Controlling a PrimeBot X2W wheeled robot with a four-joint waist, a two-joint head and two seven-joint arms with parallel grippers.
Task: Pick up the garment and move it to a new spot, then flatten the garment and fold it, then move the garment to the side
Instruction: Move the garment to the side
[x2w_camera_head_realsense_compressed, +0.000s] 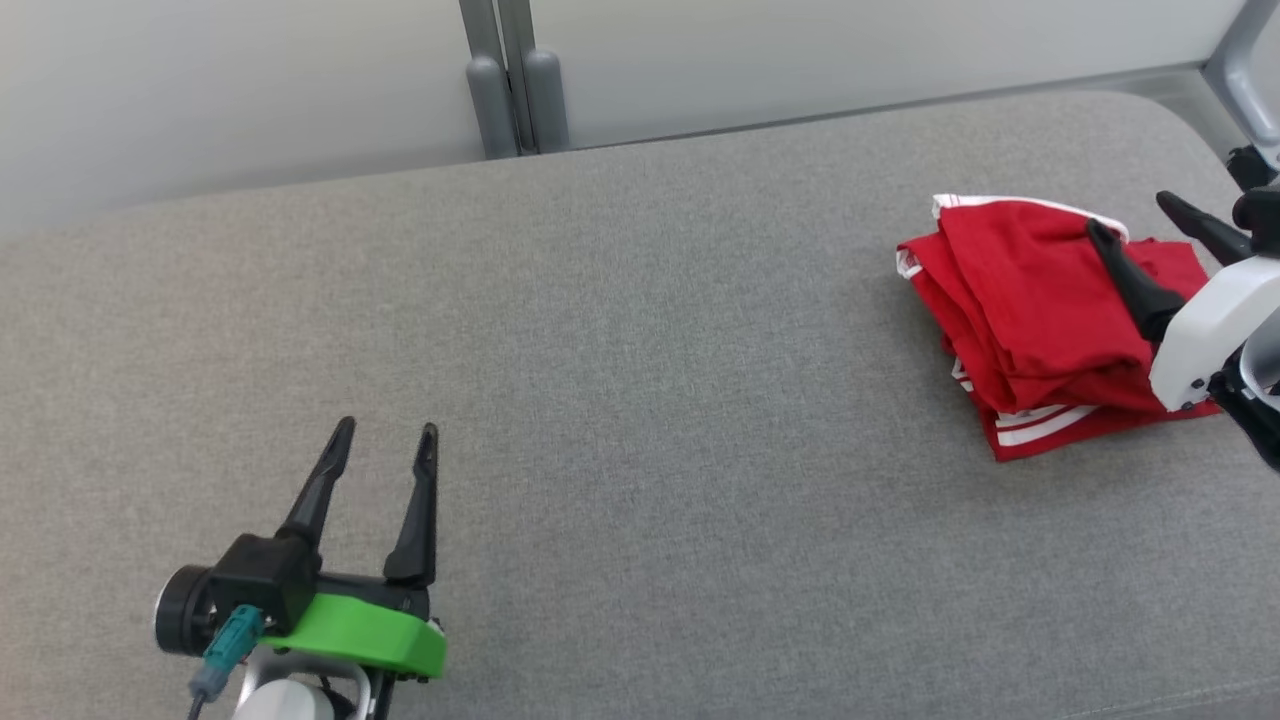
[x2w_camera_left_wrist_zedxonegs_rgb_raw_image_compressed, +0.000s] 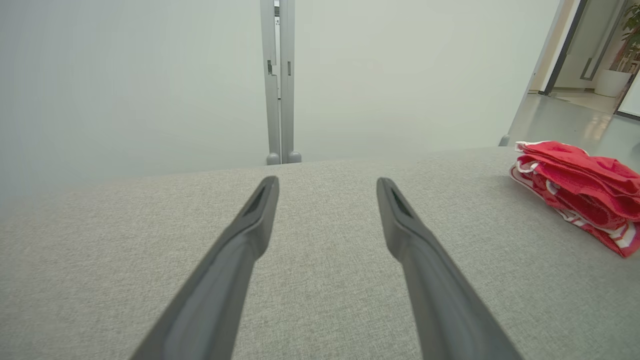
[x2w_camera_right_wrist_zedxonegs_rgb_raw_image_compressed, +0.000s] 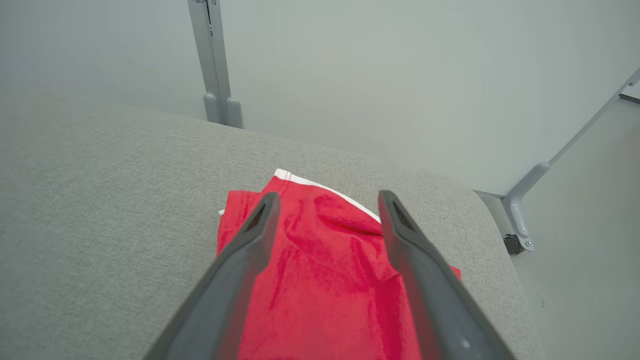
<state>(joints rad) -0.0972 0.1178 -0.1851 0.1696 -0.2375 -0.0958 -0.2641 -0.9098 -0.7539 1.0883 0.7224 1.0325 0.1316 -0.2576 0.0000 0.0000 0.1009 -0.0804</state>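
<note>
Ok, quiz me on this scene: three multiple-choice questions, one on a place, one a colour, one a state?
1. Where on the grey surface does the folded garment lie?
A) near its right end
B) in the middle
C) at its left end

2. What colour is the garment?
A) blue with yellow trim
B) red with white trim
C) plain green

3. How is the right claw?
A) shut on the garment
B) open, over the garment
C) shut, over bare surface

Answers: A, head view shows it at the right end; B, red cloth, white stripes; B, fingers apart above the cloth.
</note>
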